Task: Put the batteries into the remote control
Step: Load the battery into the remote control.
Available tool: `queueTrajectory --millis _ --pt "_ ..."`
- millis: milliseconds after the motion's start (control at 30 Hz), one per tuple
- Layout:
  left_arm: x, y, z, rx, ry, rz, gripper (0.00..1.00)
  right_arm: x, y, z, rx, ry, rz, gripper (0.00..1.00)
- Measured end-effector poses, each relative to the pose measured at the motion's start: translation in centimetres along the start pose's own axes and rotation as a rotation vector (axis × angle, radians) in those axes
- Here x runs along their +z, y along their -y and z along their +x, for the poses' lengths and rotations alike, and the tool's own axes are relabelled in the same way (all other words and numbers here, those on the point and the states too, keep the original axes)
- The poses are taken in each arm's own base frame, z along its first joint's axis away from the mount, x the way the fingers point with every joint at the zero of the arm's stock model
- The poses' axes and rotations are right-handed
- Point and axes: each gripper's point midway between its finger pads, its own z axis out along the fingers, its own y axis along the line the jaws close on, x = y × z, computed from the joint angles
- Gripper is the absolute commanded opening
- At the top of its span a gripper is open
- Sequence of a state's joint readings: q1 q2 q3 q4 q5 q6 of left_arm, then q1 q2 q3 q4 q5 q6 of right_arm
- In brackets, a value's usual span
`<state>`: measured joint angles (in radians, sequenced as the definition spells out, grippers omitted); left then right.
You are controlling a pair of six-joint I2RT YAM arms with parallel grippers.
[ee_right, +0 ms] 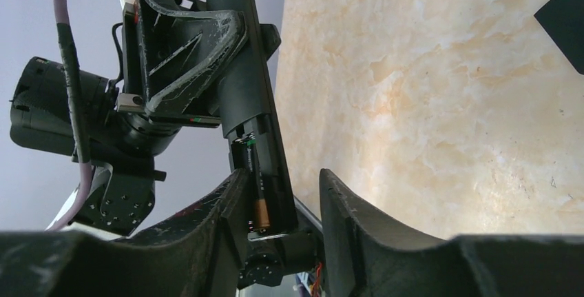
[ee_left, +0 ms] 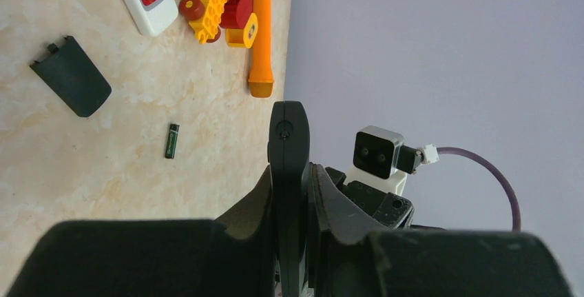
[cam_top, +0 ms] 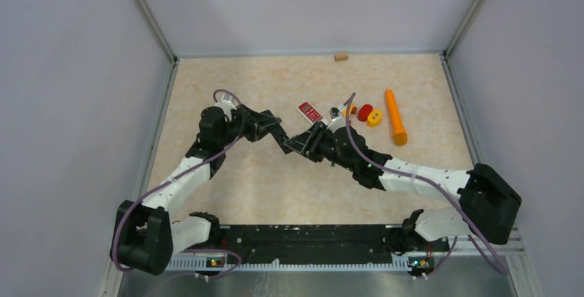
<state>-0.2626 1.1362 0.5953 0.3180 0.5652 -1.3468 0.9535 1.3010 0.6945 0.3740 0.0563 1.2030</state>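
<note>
Meeting mid-table: left tool (ee_left: 290, 190) clamps remote (ee_right: 255, 104) (raised), right tool (ee_right: 282, 181) straddles.

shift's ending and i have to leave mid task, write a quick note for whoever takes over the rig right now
Left gripper: shut on the remote, holding it off the table with its open battery bay facing the right arm.
Right gripper: open, one finger on either side of the remote's lower end, gripping nothing.
Done: the battery cover is off and lies on the table. The first battery sits in the bay.
Left: the second battery lies loose on the table near the cover. It still needs picking up and seating beside the first.
</note>
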Motion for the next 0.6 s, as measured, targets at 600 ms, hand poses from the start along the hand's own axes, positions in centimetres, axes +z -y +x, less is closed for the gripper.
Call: queueTrajectory --millis 600 --pt "-0.6 1.2 -0.8 0.04 0.032 0.052 0.0 0.9 -1.9 0.0 0.137 0.01 -0.111 0.23"
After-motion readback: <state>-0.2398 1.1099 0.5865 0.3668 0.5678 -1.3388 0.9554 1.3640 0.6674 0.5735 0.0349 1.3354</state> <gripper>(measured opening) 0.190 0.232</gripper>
